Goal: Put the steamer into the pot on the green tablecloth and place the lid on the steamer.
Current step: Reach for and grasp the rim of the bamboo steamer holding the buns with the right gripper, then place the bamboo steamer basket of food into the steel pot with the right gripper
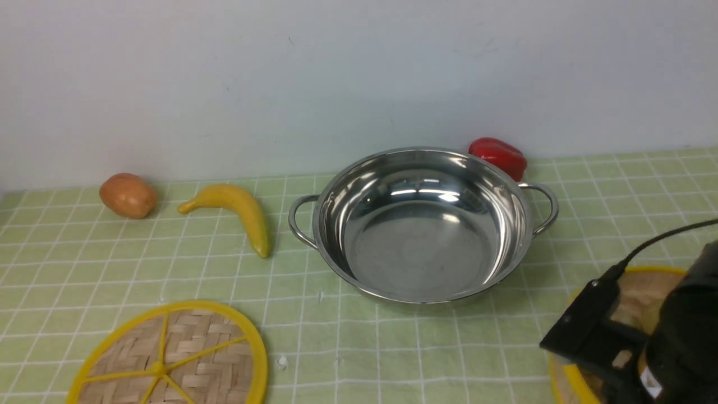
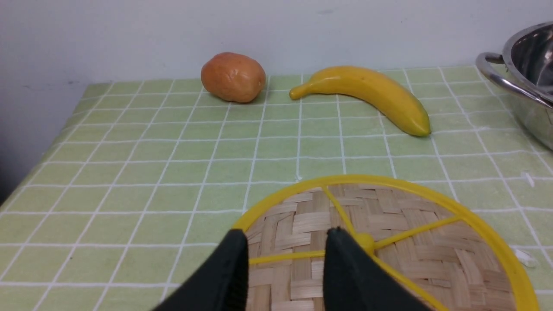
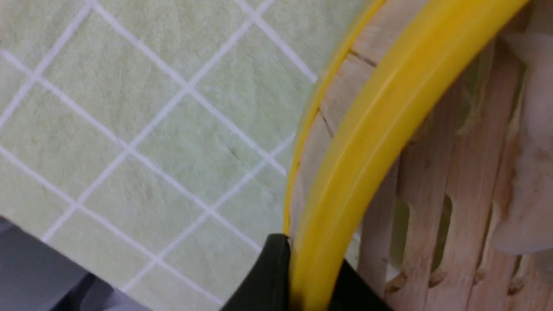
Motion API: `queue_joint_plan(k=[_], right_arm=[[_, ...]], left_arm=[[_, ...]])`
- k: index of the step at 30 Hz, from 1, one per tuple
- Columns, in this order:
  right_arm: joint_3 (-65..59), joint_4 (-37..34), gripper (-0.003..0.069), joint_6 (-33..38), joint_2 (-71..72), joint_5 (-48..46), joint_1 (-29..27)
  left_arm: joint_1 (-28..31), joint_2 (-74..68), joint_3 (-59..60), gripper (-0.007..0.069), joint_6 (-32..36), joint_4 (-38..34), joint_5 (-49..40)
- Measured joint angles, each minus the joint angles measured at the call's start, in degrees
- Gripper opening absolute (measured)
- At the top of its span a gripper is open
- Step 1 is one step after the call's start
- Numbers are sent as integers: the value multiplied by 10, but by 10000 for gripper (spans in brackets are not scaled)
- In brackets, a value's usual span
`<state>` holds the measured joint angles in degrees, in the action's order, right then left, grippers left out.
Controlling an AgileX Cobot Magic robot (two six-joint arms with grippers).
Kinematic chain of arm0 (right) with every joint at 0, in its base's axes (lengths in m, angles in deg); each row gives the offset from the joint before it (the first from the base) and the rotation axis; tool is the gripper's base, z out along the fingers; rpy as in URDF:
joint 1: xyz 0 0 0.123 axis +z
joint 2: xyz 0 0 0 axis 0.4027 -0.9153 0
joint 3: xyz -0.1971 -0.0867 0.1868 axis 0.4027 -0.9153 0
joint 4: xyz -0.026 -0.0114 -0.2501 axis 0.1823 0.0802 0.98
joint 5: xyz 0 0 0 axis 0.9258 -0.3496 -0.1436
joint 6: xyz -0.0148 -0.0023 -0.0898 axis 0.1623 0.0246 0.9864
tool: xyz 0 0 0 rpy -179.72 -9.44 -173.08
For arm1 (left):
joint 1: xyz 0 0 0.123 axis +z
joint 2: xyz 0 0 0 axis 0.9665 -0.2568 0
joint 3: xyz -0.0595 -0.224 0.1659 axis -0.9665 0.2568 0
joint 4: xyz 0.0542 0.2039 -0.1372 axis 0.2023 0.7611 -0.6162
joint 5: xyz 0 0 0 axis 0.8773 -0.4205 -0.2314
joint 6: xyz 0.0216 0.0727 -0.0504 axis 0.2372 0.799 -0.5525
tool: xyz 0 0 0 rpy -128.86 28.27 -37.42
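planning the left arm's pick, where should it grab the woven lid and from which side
The centre knob, from straight above. The lid lies flat on the green tablecloth, so its yellow rim hugs the cloth and leaves a jaw little to get under, while the knob where the spokes meet looks raised. The left gripper is short of the lid, on its near side, jaws apart.

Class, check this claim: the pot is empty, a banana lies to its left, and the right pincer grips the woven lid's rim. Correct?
No. The right pincer grips the rim of the steamer, with its slatted floor, not the lid; the right wrist view shows it. The rest stands.
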<state>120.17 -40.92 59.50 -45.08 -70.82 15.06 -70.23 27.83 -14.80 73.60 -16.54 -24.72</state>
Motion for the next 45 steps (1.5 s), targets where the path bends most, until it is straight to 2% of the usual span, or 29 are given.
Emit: queue_joint_plan(k=[4,8,10,11,15,17,19,25,32,45], right_arm=[[56,47,57,-10,44,-31,0],[122,56,57,26,53,-34,0],[175,40,57,86,34,-39,0],[175,38,57,92,31,-39,0],[280,-7,57,222,-58,-23,0],[299,-11,57,243,-81,-12,0],[353,-14,57,297,-145,19,0],[442,-10,57,363,-260,32,0],[493,-2,57,381,-353,43,0],[499,9,57,377,-442,49,0]], left_arm=[[0,0,0,243,0,0,0],[0,0,0,243,0,0,0],[0,0,0,243,0,0,0],[0,0,0,243,0,0,0],[0,0,0,243,0,0,0],[0,0,0,243,0,0,0],[0,0,0,243,1,0,0],[0,0,0,243,1,0,0],[0,0,0,243,1,0,0],[0,0,0,243,1,0,0]])
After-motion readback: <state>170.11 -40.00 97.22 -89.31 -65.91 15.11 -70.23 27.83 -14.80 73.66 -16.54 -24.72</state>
